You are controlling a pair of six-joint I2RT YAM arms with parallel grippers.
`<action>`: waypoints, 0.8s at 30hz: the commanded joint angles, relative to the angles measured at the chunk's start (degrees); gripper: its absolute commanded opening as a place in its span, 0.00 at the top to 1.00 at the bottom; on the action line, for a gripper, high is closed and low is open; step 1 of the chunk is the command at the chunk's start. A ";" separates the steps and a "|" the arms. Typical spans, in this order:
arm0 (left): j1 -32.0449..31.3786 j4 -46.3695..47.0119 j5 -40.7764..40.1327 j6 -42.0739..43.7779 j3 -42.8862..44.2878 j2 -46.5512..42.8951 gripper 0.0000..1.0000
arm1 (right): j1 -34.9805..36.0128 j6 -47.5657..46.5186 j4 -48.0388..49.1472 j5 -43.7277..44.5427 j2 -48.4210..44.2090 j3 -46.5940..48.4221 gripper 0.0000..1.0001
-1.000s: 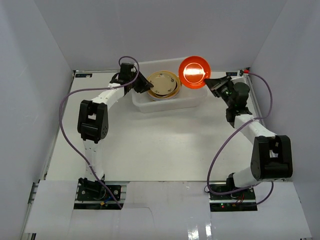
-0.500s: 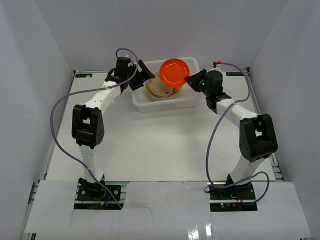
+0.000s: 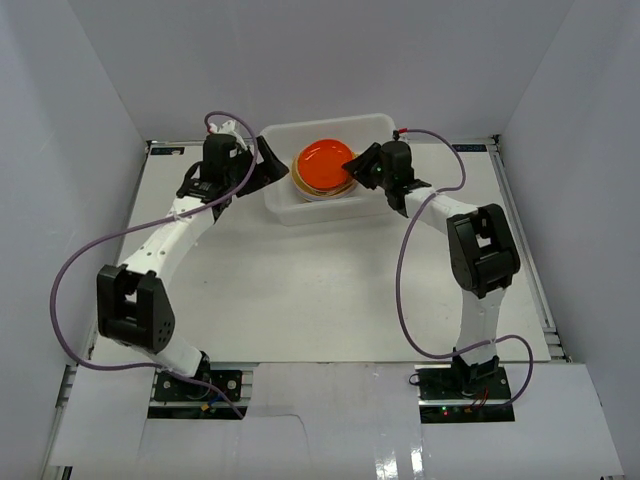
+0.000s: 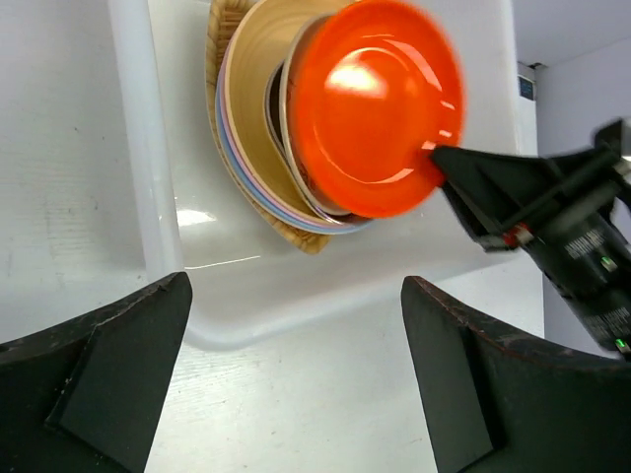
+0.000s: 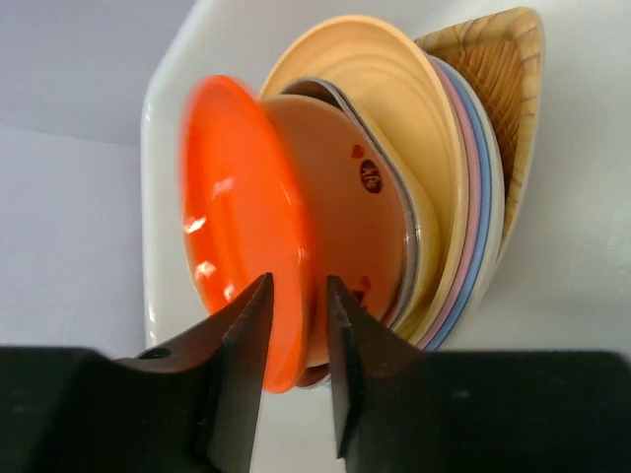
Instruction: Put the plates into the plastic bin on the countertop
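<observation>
The orange plate (image 3: 322, 163) lies tilted on top of the stack of plates (image 4: 251, 118) inside the plastic bin (image 3: 375, 203). The stack holds cream, pink and blue plates over a wicker tray (image 5: 508, 89). My right gripper (image 5: 296, 296) reaches in from the bin's right side. Its jaws stand apart with the orange plate's (image 5: 232, 217) rim in the gap between them, and the plate looks blurred. My left gripper (image 4: 296, 374) is wide open and holds nothing. It hangs over the bin's left rim.
The bin stands at the back middle of the countertop, close to the rear wall. Grey-white enclosure walls close in the left, right and back sides. Purple cables loop from both arms above the table.
My right arm moved the orange plate left over the bin and lowered it onto the stack, then its jaws parted. My left gripper opened wide and drew back left, out of the bin.
</observation>
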 commanded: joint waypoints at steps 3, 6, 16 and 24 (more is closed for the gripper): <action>-0.21 2.12 -1.06 5.05 -8.50 -13.21 0.02 | 0.37 -1.07 -2.85 -2.75 2.54 7.51 0.44; -0.12 1.59 -1.24 5.66 -11.68 -17.34 0.02 | 0.37 -3.10 -3.49 -1.96 0.62 7.00 0.29; -0.21 -1.05 0.87 7.95 -13.17 -22.98 0.02 | 0.29 -15.39 -5.84 4.00 -13.10 -2.06 0.10; -0.12 -2.54 3.14 8.30 -13.44 -26.15 0.02 | 0.11 -24.90 -9.64 4.11 -22.48 -6.18 0.00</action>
